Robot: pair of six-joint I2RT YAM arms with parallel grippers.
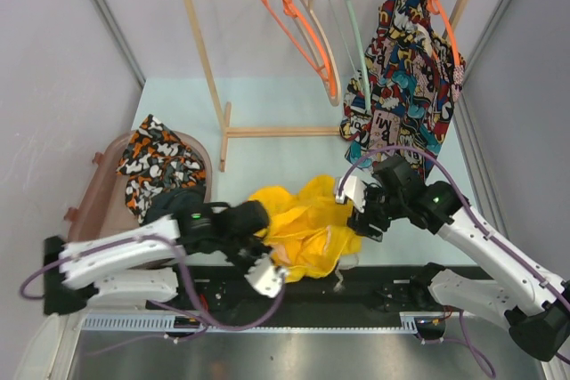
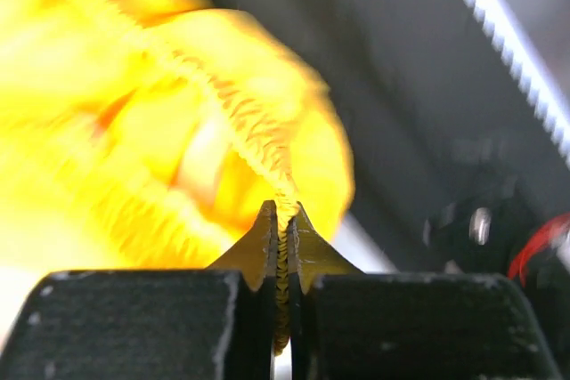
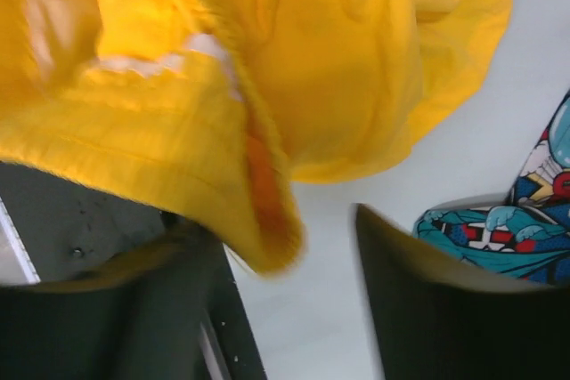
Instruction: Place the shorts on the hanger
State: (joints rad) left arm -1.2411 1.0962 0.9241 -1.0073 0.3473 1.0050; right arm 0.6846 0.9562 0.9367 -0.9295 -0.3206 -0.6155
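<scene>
Pale table [image 1: 267,104] under me, grey walls either side, its near edge cut off behind my arm bases. The wooden rack [image 1: 200,51] stands at the far end, top out of shot. The comic-print garment [image 1: 410,86] drapes from an orange hanger [image 1: 441,6] at the rack's right, hiding part of that post. The shorts [image 1: 307,224] lie in a crumpled heap on the table between my two arms; both wrist views are blurred, folds hard to read. Basket [image 1: 89,202] at the left, patterned cloth [image 1: 160,162] piled in it, my left arm crossing its near side. The hanger [image 1: 356,42] hangs bare on the rail, between a beige hanger [image 1: 318,24] and the comic print, well apart from the shorts. My left gripper [image 2: 283,220] is clamped tight on the ruffled waistband; my right gripper [image 3: 294,246] stands parted, a yellow hem drooping between the fingers, nothing pinched.
</scene>
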